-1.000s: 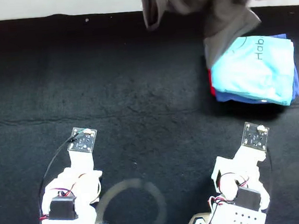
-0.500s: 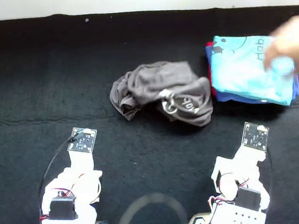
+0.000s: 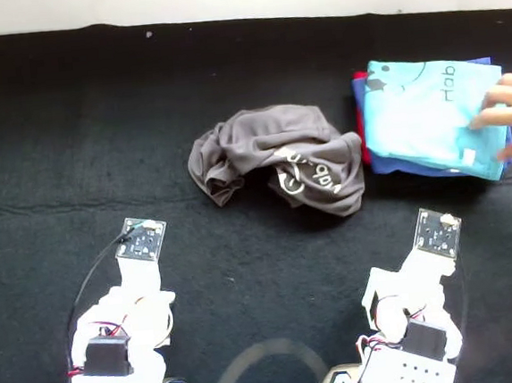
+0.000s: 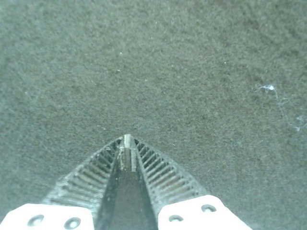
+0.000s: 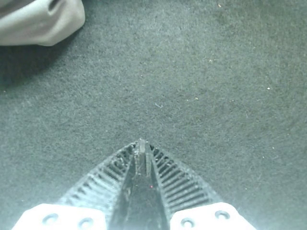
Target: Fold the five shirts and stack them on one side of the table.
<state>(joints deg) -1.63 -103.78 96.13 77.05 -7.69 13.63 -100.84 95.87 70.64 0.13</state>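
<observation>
Grey shirt [image 3: 280, 161]: lies crumpled and unfolded near the middle of the worktop [image 3: 71, 127], long axis side to side, right end just beside the stack of folded shirts [image 3: 411, 115]. Stack: sits at the far right, turquoise on top, with a person's hand [image 3: 511, 114] resting on its outer edge.

Left tool [image 4: 127, 143]: clenched, empty, tips together over bare worktop. Right tool [image 5: 140, 146]: likewise clenched on nothing.

Placement for the next move: heap ahead of both arms and between them, about equally near each, so probably one end per arm.

High view: gives the whole heap and the stack. Right wrist view: catches a grey fold [image 5: 41, 19] well beyond the tips. Left wrist view: shows bare worktop ahead.
</observation>
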